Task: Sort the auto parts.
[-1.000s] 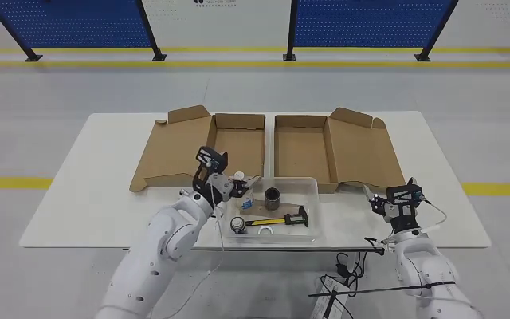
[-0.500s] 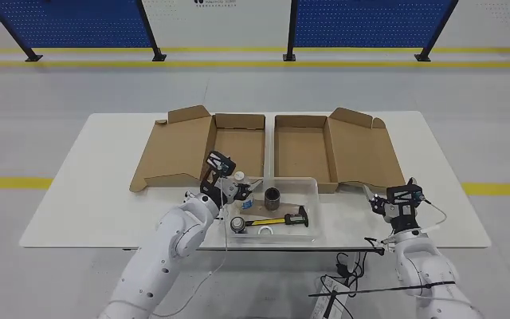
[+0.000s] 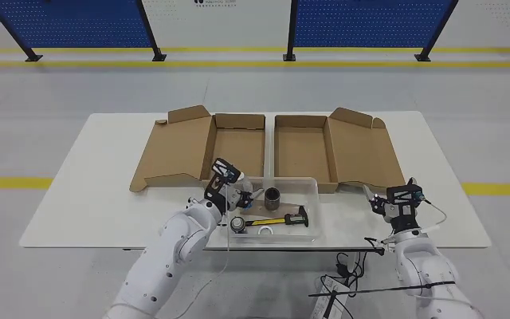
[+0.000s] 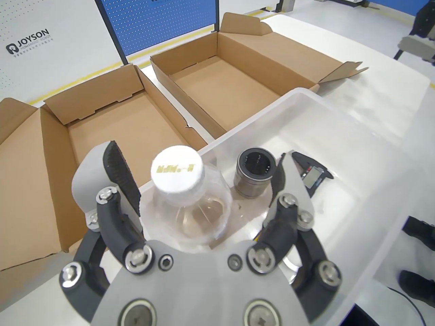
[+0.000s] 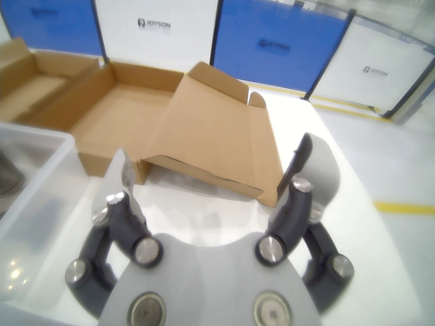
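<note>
1. The left gripper [image 4: 198,157] hangs above the clear plastic bin [image 4: 340,110], jaws spread either side of a white-capped clear bottle [image 4: 190,212], not clamping it.
2. A steel linear bearing [image 4: 255,174] stands in the bin just beside the bottle; a digital caliper [image 4: 312,173] lies there too.
3. The right gripper [image 5: 212,152] hovers outside the bin's right end, jaws open, holding nothing.

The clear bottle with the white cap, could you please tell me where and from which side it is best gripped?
Probably its round body just under the white cap, coming from the side. The bottle stands cap-up in the bin, and the open left pincer straddles it. The metal sleeve stands close beside, so keep clear of it.
</note>
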You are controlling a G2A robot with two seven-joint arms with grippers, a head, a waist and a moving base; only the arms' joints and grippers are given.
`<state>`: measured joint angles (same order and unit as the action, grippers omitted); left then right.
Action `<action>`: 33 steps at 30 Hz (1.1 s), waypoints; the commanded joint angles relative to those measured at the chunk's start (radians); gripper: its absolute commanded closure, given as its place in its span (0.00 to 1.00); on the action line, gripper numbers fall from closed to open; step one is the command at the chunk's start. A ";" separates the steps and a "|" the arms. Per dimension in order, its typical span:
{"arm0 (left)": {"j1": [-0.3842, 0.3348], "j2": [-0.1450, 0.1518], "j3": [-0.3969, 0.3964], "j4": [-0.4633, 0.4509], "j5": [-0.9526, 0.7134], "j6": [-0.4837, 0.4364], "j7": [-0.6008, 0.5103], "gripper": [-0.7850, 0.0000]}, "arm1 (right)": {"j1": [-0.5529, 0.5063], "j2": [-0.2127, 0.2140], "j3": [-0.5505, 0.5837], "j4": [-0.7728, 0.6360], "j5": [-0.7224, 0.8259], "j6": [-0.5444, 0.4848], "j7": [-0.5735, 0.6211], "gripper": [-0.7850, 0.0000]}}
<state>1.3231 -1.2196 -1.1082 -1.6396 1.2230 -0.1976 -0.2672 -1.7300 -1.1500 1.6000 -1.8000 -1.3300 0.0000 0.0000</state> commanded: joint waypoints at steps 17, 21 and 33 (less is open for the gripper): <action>0.007 -0.008 0.031 0.027 0.019 0.003 -0.031 0.00 | 0.000 0.000 0.000 0.000 0.000 0.000 0.000 0.00; 0.008 -0.009 0.034 0.036 0.029 0.008 -0.029 0.00 | 0.000 0.000 0.000 0.000 0.000 0.000 0.000 0.00; -0.011 -0.026 0.049 0.081 0.008 0.129 -0.021 0.04 | 0.000 0.000 0.000 0.000 0.000 0.000 0.000 0.00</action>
<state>1.3144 -1.2442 -1.0608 -1.5647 1.2358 -0.0808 -0.2880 -1.7300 -1.1500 1.6000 -1.8000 -1.3300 0.0000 0.0000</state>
